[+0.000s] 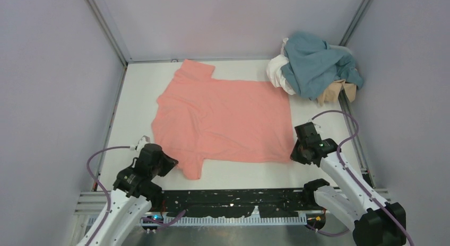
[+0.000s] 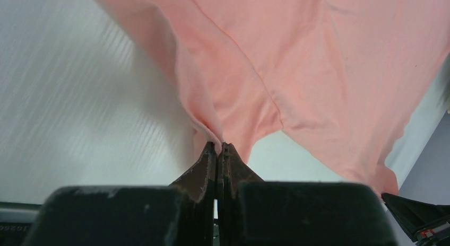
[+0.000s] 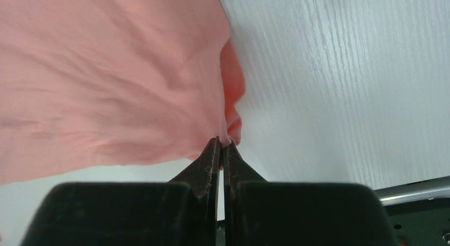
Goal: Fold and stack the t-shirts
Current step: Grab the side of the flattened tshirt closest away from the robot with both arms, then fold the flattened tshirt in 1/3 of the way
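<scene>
The salmon-pink t-shirt (image 1: 223,119) lies spread on the white table, neck to the left. My left gripper (image 1: 169,162) is shut on its near left edge by the sleeve, with cloth pinched at the fingertips (image 2: 218,148). My right gripper (image 1: 295,153) is shut on the near right hem corner, cloth pinched in the right wrist view (image 3: 222,142). The pink cloth fills part of the left wrist view (image 2: 318,71) and the right wrist view (image 3: 95,81). The teal-blue t-shirt (image 1: 313,63), white t-shirt (image 1: 277,73) and tan t-shirt (image 1: 334,91) lie crumpled in a heap at the back right.
Grey walls with metal rails close in the table (image 1: 239,174) on the left, back and right. A black perforated strip (image 1: 233,195) runs along the near edge between the arm bases. Purple cables loop beside each arm.
</scene>
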Available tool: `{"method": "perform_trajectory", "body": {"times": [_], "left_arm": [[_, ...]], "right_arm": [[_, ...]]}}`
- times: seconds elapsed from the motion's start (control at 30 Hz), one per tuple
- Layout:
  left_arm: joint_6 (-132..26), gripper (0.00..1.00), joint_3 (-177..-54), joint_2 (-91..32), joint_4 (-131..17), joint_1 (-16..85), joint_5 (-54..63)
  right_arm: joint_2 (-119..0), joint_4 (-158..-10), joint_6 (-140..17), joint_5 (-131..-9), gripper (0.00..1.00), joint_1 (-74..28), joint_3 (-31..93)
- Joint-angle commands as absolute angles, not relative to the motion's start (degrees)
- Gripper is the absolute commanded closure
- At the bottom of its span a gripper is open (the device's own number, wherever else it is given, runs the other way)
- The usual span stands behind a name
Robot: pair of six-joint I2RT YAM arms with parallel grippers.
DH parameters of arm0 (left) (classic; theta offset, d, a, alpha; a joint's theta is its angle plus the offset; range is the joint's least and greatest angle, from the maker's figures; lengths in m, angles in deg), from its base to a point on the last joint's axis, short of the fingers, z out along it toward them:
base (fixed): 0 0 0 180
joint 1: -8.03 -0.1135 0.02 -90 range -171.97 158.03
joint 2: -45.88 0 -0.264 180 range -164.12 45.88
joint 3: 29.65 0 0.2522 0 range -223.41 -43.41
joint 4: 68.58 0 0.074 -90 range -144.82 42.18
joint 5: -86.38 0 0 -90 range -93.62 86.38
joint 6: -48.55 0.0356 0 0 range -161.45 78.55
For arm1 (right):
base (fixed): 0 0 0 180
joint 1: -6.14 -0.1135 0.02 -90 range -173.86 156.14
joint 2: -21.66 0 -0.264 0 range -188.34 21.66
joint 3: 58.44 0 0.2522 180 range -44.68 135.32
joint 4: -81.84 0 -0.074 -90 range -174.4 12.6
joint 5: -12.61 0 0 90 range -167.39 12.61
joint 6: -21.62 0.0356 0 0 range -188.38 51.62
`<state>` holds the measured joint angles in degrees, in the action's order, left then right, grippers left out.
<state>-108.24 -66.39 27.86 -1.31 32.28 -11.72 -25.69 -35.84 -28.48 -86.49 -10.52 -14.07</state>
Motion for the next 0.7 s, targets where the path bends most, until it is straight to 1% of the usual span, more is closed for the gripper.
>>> {"method": "perform_trajectory", "body": {"times": [0.0, 0.13, 0.3, 0.43, 0.57, 0.67], "left_arm": [[-105.8, 1.0, -70.4, 18.6, -15.9, 32.2, -13.2], [-102.3, 1.0, -75.4, 8.7, -20.2, 30.3, -13.3], [-98.6, 1.0, -80.7, -1.4, -25.2, 23.9, -9.6], [-97.2, 1.0, -83.7, -7.0, -29.3, 21.0, -9.0], [-95.1, 1.0, -89.7, -13.1, -28.2, 18.7, -9.8], [-94.3, 1.0, -91.7, -16.8, -29.9, 18.0, -9.9]], "right_arm": [[-30.0, -41.6, -31.2, -88.5, 0.95, -10.8, -8.9], [-35.0, -42.5, -35.0, -89.9, 0.94, -10.7, -3.0], [-41.7, -43.4, -37.8, -90.4, 0.95, -10.6, 1.8], [-44.6, -46.2, -38.1, -91.6, 0.94, -9.8, 4.4], [-48.0, -48.4, -39.0, -91.4, 0.94, -8.3, 7.2], [-49.6, -51.8, -38.9, -90.3, 0.95, -7.1, 8.1]]}}
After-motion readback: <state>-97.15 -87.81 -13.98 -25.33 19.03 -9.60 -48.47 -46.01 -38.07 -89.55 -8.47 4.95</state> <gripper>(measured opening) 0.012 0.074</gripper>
